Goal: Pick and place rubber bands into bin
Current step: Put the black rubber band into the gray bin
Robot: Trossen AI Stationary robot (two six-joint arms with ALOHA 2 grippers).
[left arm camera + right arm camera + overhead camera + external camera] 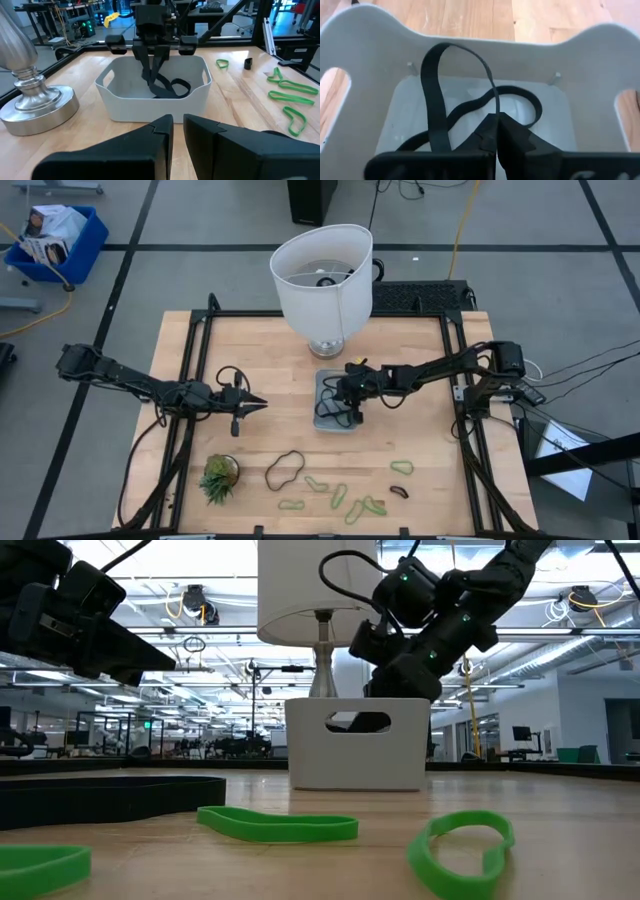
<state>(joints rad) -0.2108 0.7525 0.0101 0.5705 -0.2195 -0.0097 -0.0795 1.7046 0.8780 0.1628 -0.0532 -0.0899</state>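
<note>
The pale bin (325, 420) stands mid-table in front of the lamp. My right gripper (350, 398) reaches down into the bin (115, 107) and is shut on a large dark rubber band (170, 89). My left gripper (258, 405) hovers left of the bin, slightly open and empty, pointing at it. Another large dark band (285, 468), several green bands (338, 495) and a small dark band (398, 491) lie flat on the table near the front edge. My right gripper pinches a strand of the dark band (492, 107) between its two fingertips (150, 75), coming from above and pointing down into the bin. One loop of the band (451, 47) stands up beside the fingers. The rest (532, 102) lies slack on the bin floor.
A big white lampshade (322, 275) on a metal foot (37, 102) stands just behind the bin. A small potted plant (218, 477) sits at the front left. A green band (402, 467) lies apart at the front right. Black frame rails run along the table's sides.
</note>
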